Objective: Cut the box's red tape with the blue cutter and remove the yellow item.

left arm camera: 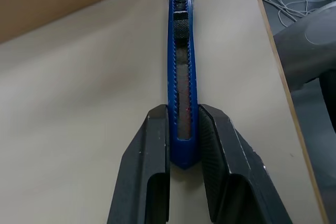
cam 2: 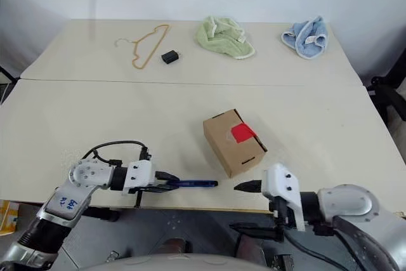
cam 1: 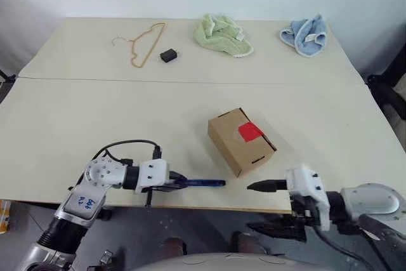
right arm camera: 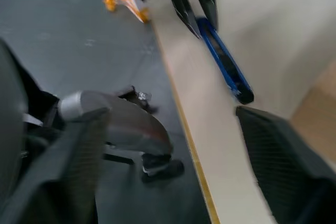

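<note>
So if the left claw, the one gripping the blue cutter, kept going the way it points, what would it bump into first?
Probably the right claw: the left claw and its blue cutter aim along the table edge toward it, though depth is uncertain.

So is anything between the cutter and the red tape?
Nothing visible. The left gripper holds the cutter over bare table; the tape sits on the box beyond its tip.
</note>
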Robot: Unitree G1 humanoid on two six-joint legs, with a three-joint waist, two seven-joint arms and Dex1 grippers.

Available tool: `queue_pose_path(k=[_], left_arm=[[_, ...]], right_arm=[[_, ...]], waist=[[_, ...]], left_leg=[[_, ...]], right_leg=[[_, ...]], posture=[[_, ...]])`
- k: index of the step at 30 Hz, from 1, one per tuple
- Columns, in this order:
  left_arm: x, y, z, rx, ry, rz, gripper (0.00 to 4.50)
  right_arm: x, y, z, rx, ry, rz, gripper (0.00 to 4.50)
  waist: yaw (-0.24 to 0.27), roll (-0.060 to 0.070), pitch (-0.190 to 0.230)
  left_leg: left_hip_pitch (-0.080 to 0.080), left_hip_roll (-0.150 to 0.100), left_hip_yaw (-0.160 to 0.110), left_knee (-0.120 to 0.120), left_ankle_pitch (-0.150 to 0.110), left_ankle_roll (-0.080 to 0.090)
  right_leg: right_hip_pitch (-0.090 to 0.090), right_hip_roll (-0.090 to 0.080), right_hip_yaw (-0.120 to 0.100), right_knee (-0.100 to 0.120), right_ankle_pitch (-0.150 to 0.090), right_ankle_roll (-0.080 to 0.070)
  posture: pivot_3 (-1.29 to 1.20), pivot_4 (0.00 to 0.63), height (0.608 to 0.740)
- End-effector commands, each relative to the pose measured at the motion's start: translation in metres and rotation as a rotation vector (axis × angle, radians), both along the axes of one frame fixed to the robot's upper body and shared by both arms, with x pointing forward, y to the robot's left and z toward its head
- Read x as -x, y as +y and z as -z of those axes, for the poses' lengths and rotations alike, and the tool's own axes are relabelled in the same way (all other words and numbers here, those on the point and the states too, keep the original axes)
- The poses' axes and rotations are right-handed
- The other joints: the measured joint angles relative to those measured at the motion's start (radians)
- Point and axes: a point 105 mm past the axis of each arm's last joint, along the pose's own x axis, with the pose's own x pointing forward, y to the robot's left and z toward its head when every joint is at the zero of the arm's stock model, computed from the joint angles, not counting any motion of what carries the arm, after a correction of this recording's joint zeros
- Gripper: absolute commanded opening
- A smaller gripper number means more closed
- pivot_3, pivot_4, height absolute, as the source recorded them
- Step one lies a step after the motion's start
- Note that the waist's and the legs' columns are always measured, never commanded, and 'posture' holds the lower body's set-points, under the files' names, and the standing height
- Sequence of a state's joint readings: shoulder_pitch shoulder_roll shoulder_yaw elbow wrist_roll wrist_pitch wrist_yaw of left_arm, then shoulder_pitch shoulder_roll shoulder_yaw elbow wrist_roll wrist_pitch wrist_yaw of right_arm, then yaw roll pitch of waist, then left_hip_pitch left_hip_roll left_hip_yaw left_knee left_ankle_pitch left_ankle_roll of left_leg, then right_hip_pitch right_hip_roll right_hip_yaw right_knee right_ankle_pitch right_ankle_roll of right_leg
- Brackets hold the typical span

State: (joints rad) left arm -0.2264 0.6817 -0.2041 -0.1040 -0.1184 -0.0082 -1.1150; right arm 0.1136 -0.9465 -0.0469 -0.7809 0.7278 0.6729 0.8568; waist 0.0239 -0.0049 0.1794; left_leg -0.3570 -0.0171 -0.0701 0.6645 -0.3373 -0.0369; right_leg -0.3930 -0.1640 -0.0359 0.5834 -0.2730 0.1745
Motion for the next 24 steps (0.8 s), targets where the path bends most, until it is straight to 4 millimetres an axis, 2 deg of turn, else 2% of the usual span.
queue_pose_path(k=[1,8,14,24], left_arm=[[0.007,-0.005,0.009,-0.052,0.019,0.034,0.44],[0.013,-0.017,0.011,-0.068,0.046,0.066,0.44],[0.015,-0.021,0.010,-0.076,0.058,0.072,0.44],[0.007,-0.017,0.006,-0.094,0.039,0.058,0.44]], right_arm=[[-0.003,0.010,0.003,0.018,-0.028,0.032,2.50],[-0.020,0.019,0.014,0.052,-0.063,0.060,0.02],[-0.039,0.031,0.022,0.062,-0.072,0.065,0.02],[-0.048,0.038,0.038,0.094,-0.054,0.070,0.02]], waist=[[0.001,0.000,0.000],[0.002,0.000,0.000],[0.001,0.000,0.000],[0.001,0.000,0.000]], left_leg=[[0.000,0.000,0.000,0.000,0.000,0.000],[-0.001,0.000,-0.001,0.000,-0.001,0.001],[-0.001,0.000,0.000,0.000,-0.001,0.002],[-0.001,-0.001,-0.001,0.000,-0.001,0.002]], right_leg=[[0.000,0.000,0.000,0.000,0.000,0.000],[0.000,0.000,0.000,0.000,0.000,0.000],[0.000,0.000,0.000,0.000,0.000,0.000],[0.000,0.000,0.000,0.000,0.000,0.000]], posture=[[0.00,0.150,0.740],[0.00,0.150,0.740],[0.00,0.150,0.740],[0.00,0.150,0.740]])
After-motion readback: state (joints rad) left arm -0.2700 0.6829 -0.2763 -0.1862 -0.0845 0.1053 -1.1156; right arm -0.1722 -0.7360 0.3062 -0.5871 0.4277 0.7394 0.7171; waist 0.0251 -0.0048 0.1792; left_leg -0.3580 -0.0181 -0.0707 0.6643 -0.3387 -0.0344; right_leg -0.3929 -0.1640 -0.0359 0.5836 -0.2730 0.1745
